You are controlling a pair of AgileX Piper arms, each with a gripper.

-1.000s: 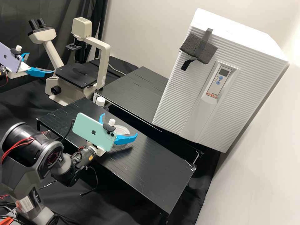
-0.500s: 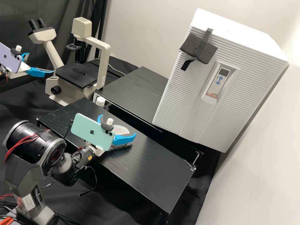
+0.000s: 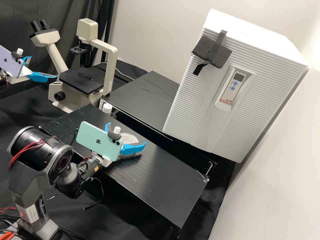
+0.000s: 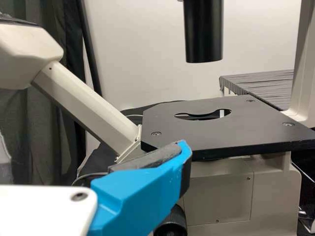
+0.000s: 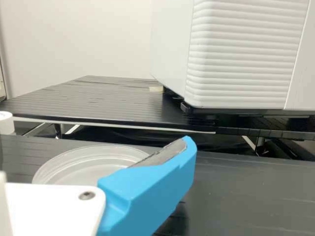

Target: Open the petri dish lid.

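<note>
At the near left of the scene, the smooth dark grey right arm (image 3: 31, 186) carries a thick black cylindrical joint, with loose red wires (image 3: 30, 150) looped across it. A glossy mint-green phone (image 3: 100, 141) is mounted beside the right pincer (image 3: 126, 134), which stands open, its bright blue plastic fingers (image 3: 133, 148) spread around the petri dish (image 3: 129, 137). The dish is round, shallow and clear, with a raised rim, and sits on the worktop (image 3: 160, 176); whether the fingers touch it, or a lid is on it, I can't quite make out. The worktop is long, narrow and black, its sheen broken by fine grooves and pale scuffs, with soft black cloth (image 3: 206, 213) below. At its far edge, left of the dish, stands a round white cap (image 3: 107, 108). Further back on the left, the left pincer (image 3: 43, 67) is open too, beside a lilac phone (image 3: 10, 61) and near a cream-enamelled microscope (image 3: 111, 73) with a flat, matt black stage. Beyond the worktop lies a grooved black platform (image 3: 143, 100); to its right, a big white ribbed cabinet (image 3: 190, 103) bears a coarse grey foam block (image 3: 208, 50) taped on. Behind are a folded dark curtain (image 3: 66, 13) and a plain pale wall (image 3: 160, 33).
</note>
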